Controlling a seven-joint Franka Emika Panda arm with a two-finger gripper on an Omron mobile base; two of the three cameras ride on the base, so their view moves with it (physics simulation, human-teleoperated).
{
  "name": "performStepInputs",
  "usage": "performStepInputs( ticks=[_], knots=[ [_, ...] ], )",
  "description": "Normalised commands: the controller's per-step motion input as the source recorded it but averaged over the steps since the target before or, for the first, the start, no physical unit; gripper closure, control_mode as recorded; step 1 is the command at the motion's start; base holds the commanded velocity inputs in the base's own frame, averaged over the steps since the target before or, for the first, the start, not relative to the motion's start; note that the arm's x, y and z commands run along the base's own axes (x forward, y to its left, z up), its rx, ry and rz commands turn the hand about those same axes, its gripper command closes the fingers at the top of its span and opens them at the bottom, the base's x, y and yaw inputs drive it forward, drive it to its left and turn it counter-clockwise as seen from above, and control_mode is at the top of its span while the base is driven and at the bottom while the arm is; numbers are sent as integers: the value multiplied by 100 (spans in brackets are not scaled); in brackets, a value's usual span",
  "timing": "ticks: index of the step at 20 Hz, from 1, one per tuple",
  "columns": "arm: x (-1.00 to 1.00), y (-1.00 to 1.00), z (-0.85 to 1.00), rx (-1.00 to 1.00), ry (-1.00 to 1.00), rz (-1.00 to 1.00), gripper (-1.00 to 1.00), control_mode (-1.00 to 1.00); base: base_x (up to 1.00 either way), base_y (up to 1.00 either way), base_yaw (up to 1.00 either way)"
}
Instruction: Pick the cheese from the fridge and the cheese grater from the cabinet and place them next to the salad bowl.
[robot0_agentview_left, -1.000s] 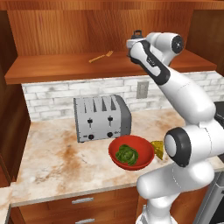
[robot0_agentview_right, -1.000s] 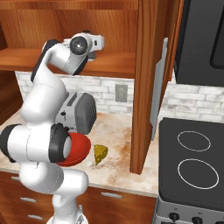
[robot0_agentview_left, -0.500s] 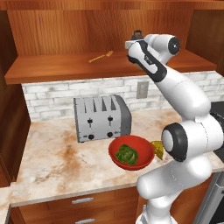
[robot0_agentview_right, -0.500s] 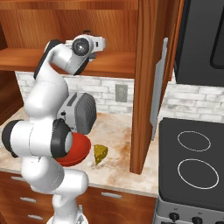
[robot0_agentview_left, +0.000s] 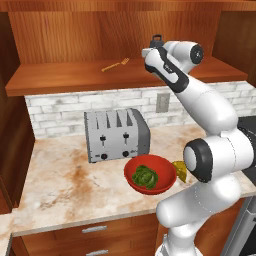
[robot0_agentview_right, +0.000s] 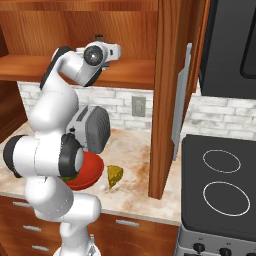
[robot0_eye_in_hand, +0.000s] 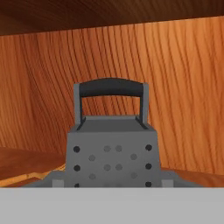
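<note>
Arm (robot0_agentview_left: 200, 100) reaches to the cabinet shelf (robot0_agentview_left: 65, 77) by the grater (robot0_agentview_left: 157, 41); salad bowl (robot0_agentview_left: 150, 172) and toaster (robot0_agentview_left: 116, 135) sit on the bench (robot0_agentview_left: 65, 185).

Your colours on record: cheese grater (robot0_eye_in_hand: 111, 151), dark grey metal dotted with darker holes, black handle; cabinet (robot0_agentview_left: 70, 37), reddish-brown wood grain; salad bowl (robot0_agentview_left: 134, 176), red, green leaves; cheese (robot0_agentview_right: 114, 175), yellow-orange; toaster (robot0_agentview_left: 115, 134), silver; counter (robot0_agentview_left: 65, 182), beige marbled; backsplash (robot0_agentview_left: 60, 109), pale grey brick.

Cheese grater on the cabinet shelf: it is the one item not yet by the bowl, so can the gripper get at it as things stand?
Probably yes. The cheese grater stands upright, centred directly ahead of the gripper, with nothing between them on the cabinet shelf.
</note>
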Motion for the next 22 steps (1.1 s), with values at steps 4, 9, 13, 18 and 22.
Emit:
performStepInputs(
  ticks=[4,9,13,18,22],
  knots=[
    [1,2,-6,0,0,0,100,-100,0,0,0],
    [-9,0,0,0,0,0,100,-100,0,0,0],
    [-5,0,-8,0,2,0,100,-100,0,0,0],
    [-17,0,-4,0,1,0,100,-100,0,0,0],
    [-40,0,17,0,0,0,100,-100,0,0,0]
  ],
)
